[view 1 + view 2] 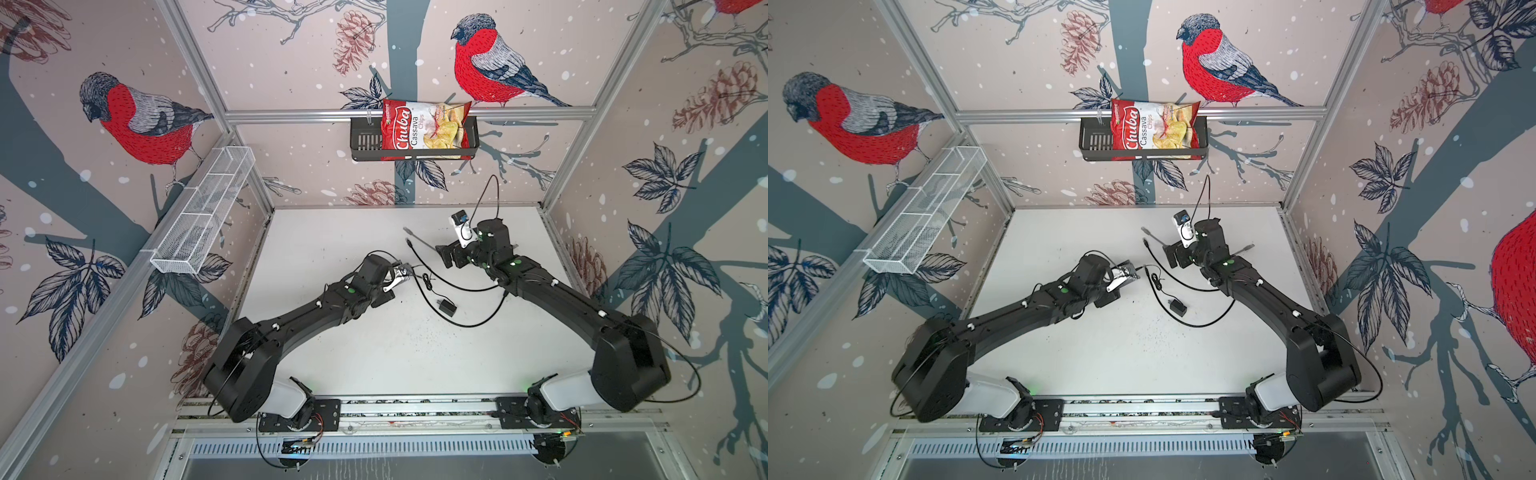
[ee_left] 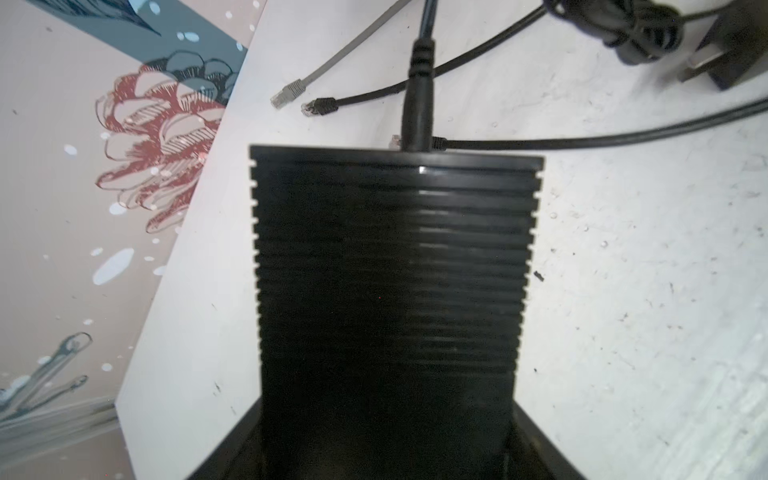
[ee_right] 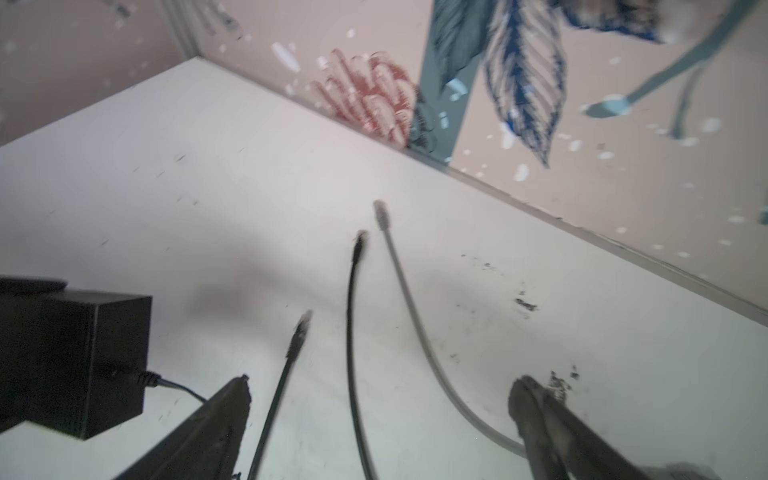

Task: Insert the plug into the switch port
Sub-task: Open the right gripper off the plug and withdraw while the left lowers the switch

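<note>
White desk (image 1: 374,353), walled on three sides, lies open along its unwalled edge. The left pincer (image 1: 397,277) grips the switch (image 2: 390,270); the plug (image 2: 417,108) sits in its port, on the edge farthest from that pincer. The right pincer (image 3: 384,384) gapes empty above loose cables (image 3: 353,332).

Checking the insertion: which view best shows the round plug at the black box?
The left wrist view: the plug is close and sharp, at one edge of the ribbed switch box. The right wrist view shows it small and blurred, entering the box's side. In both top views it is too small to make out.
</note>
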Tool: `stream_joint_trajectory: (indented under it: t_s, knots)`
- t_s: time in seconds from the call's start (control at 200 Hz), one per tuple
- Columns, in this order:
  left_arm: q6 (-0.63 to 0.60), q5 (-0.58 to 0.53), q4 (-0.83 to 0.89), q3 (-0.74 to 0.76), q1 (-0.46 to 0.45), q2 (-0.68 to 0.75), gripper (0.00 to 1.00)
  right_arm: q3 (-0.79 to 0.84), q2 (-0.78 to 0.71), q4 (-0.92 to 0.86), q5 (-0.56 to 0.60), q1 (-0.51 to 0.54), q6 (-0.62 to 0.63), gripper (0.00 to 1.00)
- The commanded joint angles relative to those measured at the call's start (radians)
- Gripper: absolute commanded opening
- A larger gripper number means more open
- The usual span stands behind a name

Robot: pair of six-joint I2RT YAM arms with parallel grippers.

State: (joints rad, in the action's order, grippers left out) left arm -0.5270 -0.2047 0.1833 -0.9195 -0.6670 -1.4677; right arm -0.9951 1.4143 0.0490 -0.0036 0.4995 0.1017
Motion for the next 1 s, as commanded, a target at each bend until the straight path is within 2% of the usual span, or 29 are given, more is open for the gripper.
stream_joint_trajectory:
  t_s: [0.0, 0.145, 0.385, 0.485, 0.75, 0.855, 0.996]
  knots:
    - [0.174, 0.036, 0.137, -0.060, 0.006, -0.053, 0.58, 0.072, -0.057, 0.192, 0.206, -0.013, -0.172, 0.99]
    - [0.244, 0.072, 0.174, -0.073, 0.006, -0.105, 0.58, 0.135, -0.092, 0.194, 0.098, -0.067, -0.312, 0.99]
    - [0.380, 0.080, 0.252, -0.113, 0.016, -0.195, 0.58, 0.138, -0.056, 0.090, 0.073, -0.027, -0.267, 0.99]
    - [0.424, 0.087, 0.275, -0.122, 0.025, -0.225, 0.58, 0.125, -0.020, 0.031, 0.022, -0.022, -0.272, 1.00]
    - [0.520, 0.105, 0.262, -0.134, 0.089, -0.264, 0.58, 0.159, 0.030, 0.009, -0.049, 0.005, -0.297, 0.86]
    - [0.533, 0.114, 0.241, -0.140, 0.091, -0.281, 0.59, 0.179, 0.043, 0.017, -0.071, 0.017, -0.305, 0.83]
    - [0.545, 0.113, 0.236, -0.160, 0.090, -0.321, 0.59, 0.186, 0.076, 0.003, -0.097, 0.036, -0.309, 0.73]
